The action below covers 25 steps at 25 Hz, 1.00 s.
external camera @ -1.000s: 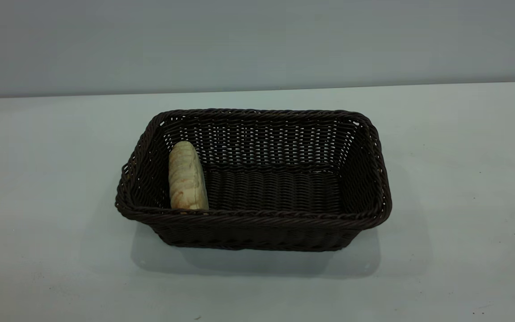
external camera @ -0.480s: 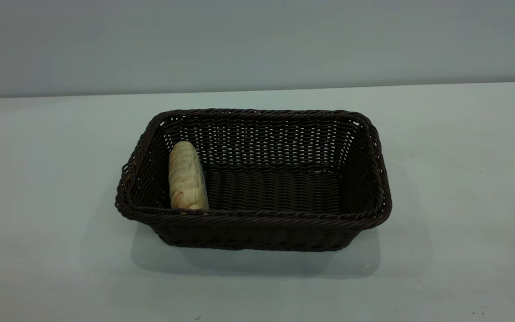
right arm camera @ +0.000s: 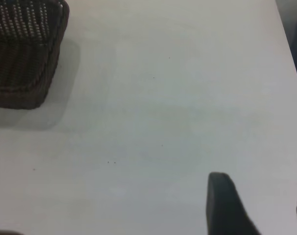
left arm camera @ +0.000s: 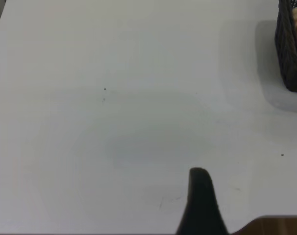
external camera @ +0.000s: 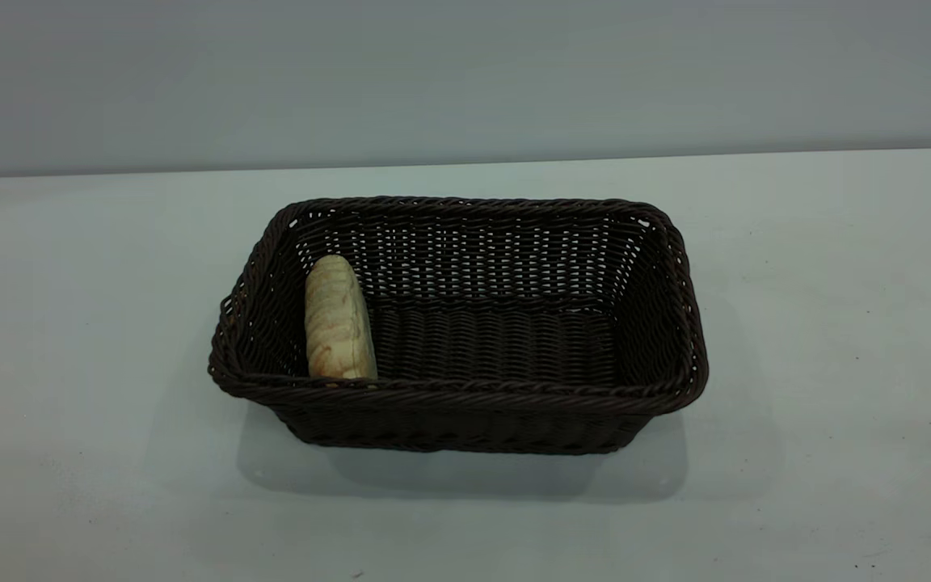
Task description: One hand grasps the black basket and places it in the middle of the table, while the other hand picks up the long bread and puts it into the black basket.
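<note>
My left gripper point(left arm camera: 201, 200) shows in its wrist view only as one dark finger over bare table point(left arm camera: 114, 122); the other finger is cut off, so I cannot tell whether it is spread or closed, though nothing is on the finger I can see. My right gripper point(right arm camera: 259, 205) hangs over bare tabletop too, with one dark finger plain and the edge of the second at the frame's border, a clear gap between them, so it is spread and holds nothing.

Farther off, each wrist view catches just a corner of the black basket point(external camera: 457, 323), well apart from either gripper. The left wrist view shows a sliver of the long bread point(external camera: 339, 319) over the basket's rim; the right wrist view shows only wicker and its shadow.

The exterior view gives what the wrist views do not: the whole basket standing upright near the middle of the table, and the bread inside it, lying against the left end wall. The near rim hides its lower end. Neither arm appears in that view. A plain grey wall point(external camera: 465, 73) stands behind the table's far edge.
</note>
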Each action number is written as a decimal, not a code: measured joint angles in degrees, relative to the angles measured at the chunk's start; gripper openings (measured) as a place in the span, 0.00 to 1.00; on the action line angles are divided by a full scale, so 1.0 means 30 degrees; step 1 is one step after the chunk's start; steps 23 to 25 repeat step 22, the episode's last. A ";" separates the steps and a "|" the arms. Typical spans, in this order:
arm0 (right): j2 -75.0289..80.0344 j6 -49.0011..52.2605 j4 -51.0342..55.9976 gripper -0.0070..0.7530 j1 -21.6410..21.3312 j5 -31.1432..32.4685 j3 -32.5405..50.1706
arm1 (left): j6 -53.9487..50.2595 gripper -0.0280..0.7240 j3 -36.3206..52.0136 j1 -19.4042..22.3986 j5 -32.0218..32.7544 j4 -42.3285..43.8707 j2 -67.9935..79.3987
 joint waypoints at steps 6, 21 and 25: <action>0.0000 0.0000 0.0014 0.41 0.0000 0.0000 0.0000 | 0.0000 0.79 0.0000 0.0000 0.0000 0.0000 0.0000; -0.0020 0.0000 0.0014 0.32 0.0000 0.0000 0.0000 | 0.0000 0.79 0.0000 0.0000 0.0000 0.0000 0.0000; -0.0020 0.0000 0.0014 0.32 0.0000 0.0000 0.0000 | 0.0000 0.79 0.0000 0.0000 0.0000 0.0000 0.0000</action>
